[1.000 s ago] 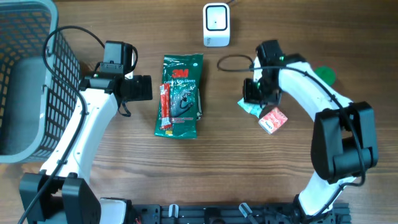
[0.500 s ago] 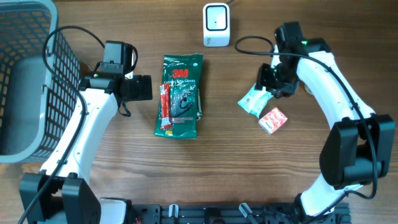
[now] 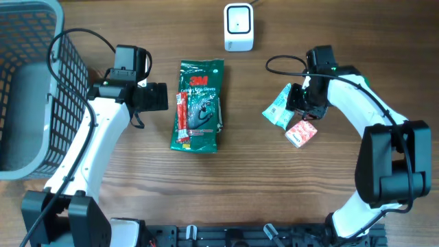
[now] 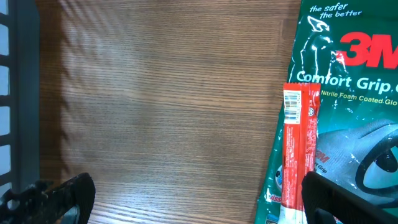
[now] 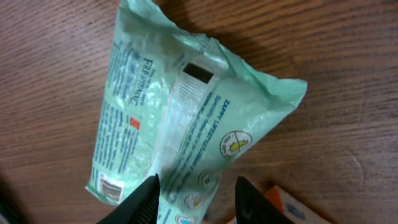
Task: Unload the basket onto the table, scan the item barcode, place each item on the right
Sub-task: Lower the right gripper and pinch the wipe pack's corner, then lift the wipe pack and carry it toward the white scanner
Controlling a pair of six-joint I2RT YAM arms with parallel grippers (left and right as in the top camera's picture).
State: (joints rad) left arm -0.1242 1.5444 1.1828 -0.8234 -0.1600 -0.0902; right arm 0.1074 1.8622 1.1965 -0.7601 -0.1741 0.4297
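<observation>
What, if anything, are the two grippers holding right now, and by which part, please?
The left gripper is open and holds nothing. The right gripper has its fingers astride one end of the mint-green packet; whether they clamp it cannot be told.

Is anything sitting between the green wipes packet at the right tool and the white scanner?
Nothing visible does: only bare table lies between the wipes packet and the scanner. The right arm's black cable loops close beside that path.
</observation>
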